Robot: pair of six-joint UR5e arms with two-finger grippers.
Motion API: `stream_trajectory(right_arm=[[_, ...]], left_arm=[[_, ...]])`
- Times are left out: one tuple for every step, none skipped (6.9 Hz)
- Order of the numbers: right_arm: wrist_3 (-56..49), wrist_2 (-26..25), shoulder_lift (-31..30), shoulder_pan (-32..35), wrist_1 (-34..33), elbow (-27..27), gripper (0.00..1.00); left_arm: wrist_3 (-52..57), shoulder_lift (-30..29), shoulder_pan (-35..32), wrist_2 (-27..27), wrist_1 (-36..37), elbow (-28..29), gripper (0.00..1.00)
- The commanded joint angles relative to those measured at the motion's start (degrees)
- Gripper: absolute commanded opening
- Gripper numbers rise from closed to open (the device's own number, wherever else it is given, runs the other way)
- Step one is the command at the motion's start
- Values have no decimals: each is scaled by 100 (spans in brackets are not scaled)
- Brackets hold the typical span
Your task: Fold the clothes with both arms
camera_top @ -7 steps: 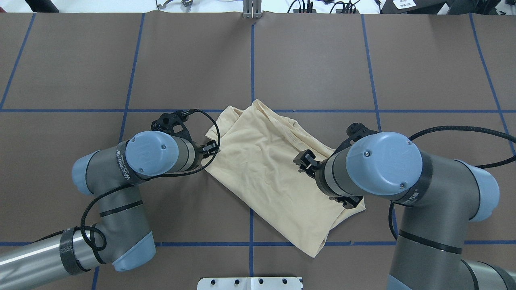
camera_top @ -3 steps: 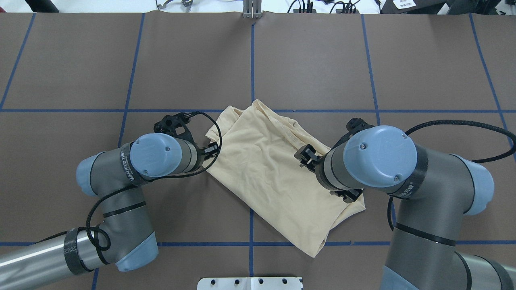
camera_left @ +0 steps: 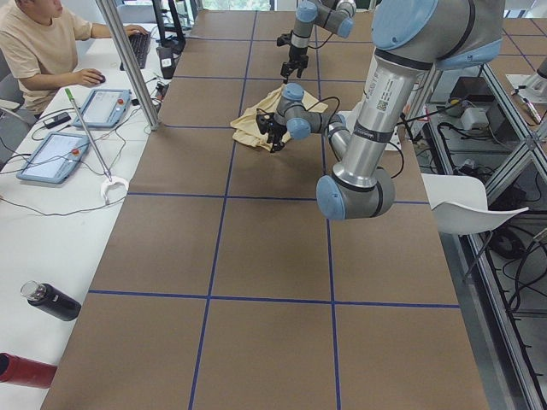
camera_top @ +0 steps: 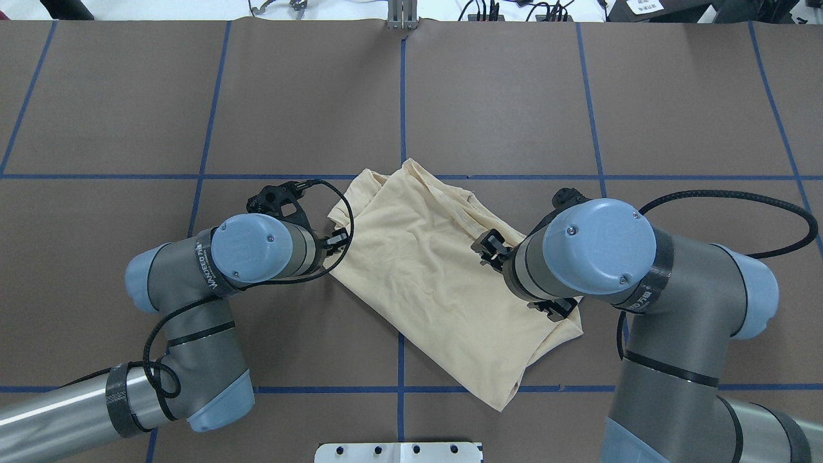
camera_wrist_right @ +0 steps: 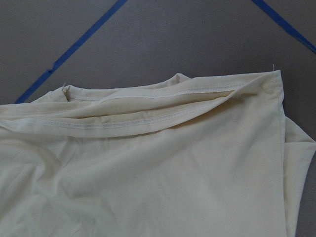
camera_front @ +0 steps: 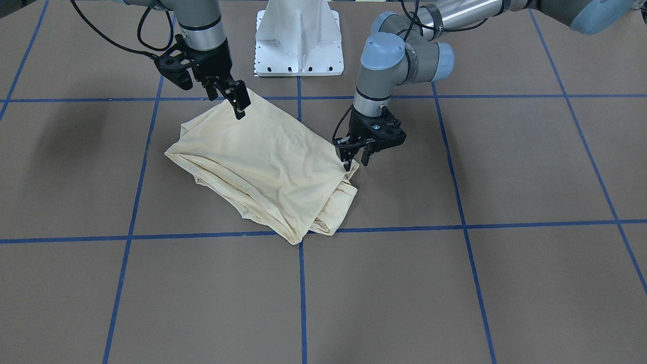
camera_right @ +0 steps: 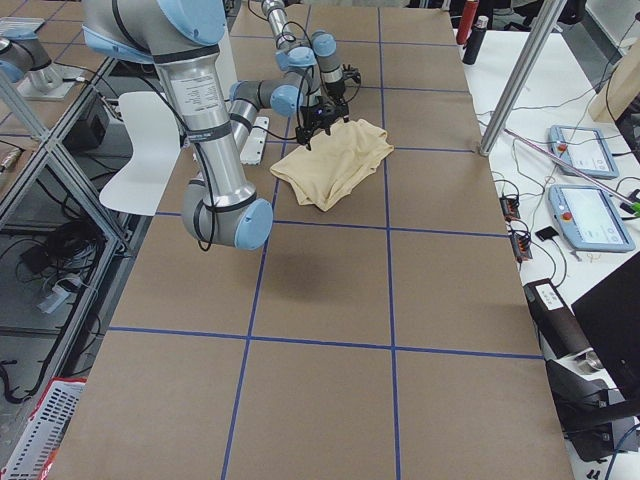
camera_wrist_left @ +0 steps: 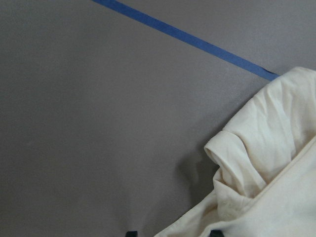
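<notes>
Brown paper covers the table (camera_top: pixel 128 96), which is ruled into squares by blue tape lines (camera_top: pixel 402 96). Nearest the robot, a white pedestal base (camera_top: pixel 398 452) is set at the table's edge.

Just beyond it, near the middle, the T-shirt (camera_top: pixel 418 270) is laid in a loosely folded bundle. Its long axis runs slantwise from the robot's near right to its far left.

The left gripper (camera_front: pixel 355 163) is held at the bundle's left corner with jaws parted. The rolled edge of the fabric is seen between its fingertips and is not yet pinched. This corner is judged to be the next hold, and it lies directly under that pincer.

The right gripper (camera_front: pixel 230 100) is poised over the opposite long side, where stitched hems are stacked. Its jaws are likewise spread, and whether it touches the cloth cannot be judged.

Farthest off, cables (camera_top: pixel 488 8) are gathered past the table's far edge, well apart from the work.
</notes>
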Motion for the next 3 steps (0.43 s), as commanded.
stream_trajectory(right_arm=[[3,1,-9,11,2,-10,100],[-6,1,-9,11,2,-45,100],[-6,1,-9,11,2,-62,100]], left_arm=[[-4,-21,3,-9,-4,19,23],[5,-21,3,-9,-4,19,12],[-4,-21,3,-9,-4,19,0]])
